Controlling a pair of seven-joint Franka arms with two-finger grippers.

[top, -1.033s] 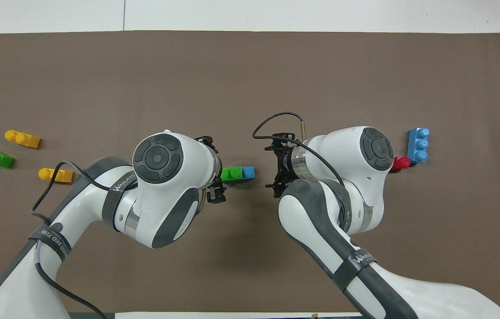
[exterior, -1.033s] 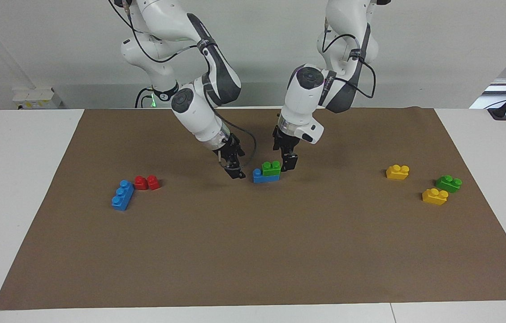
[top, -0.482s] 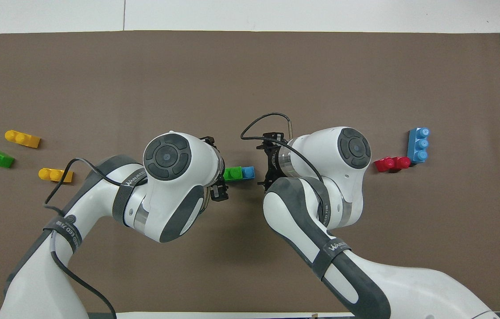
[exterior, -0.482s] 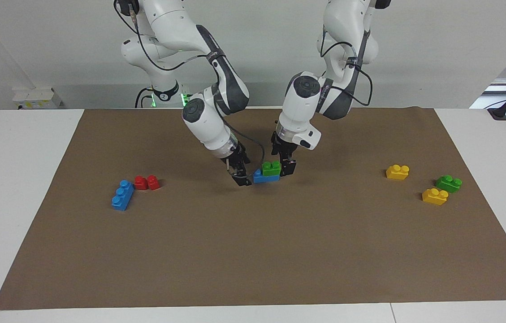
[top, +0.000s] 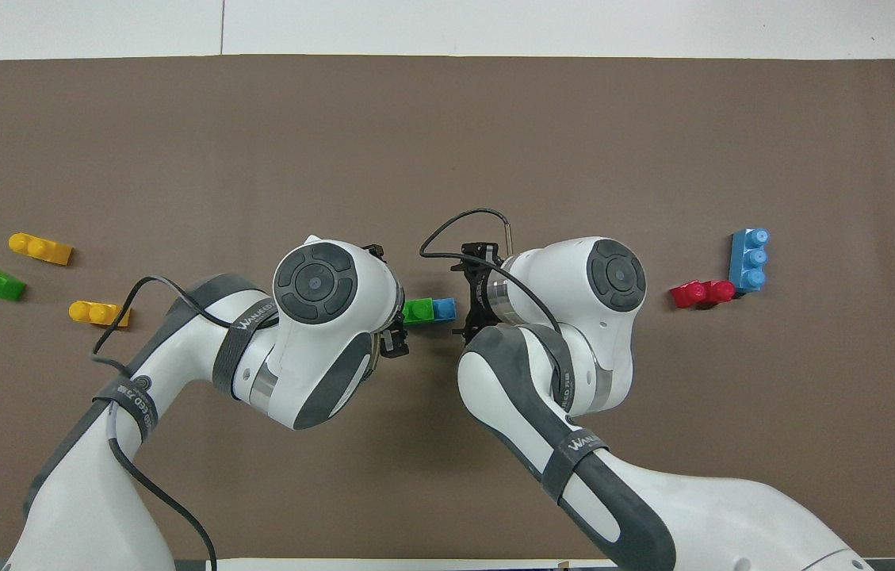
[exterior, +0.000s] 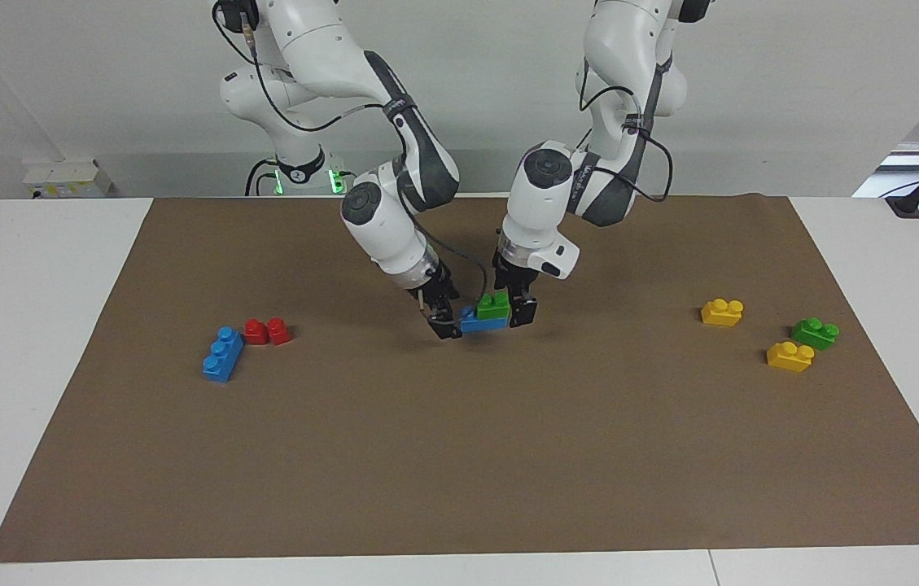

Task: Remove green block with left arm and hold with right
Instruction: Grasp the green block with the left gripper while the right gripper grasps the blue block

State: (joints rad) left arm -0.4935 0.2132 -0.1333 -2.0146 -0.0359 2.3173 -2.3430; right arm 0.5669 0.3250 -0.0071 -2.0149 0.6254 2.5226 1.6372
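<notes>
The lime-green block (exterior: 493, 307) sits stacked on one end of a blue brick (exterior: 475, 323) in the middle of the brown mat; both show in the overhead view, the green block (top: 417, 311) beside the blue brick's bare end (top: 444, 308). My left gripper (exterior: 513, 305) is low at the green block's end, open, not yet around it. My right gripper (exterior: 446, 321) is low, still short of the blue brick's bare end, open. In the overhead view the wrists cover most of the left gripper (top: 395, 305) and the right gripper (top: 464, 305).
Toward the left arm's end lie a darker green brick (exterior: 815, 333) and two yellow bricks (exterior: 722, 312) (exterior: 789, 356). Toward the right arm's end lie a red brick (exterior: 267, 331) and a blue three-stud brick (exterior: 222, 354). All rest on the brown mat (exterior: 459, 456).
Both grippers have moved in toward the stacked pair: the right gripper is still short of the blue brick's end, and the left gripper has come down near the green block. The bricks have not moved.
</notes>
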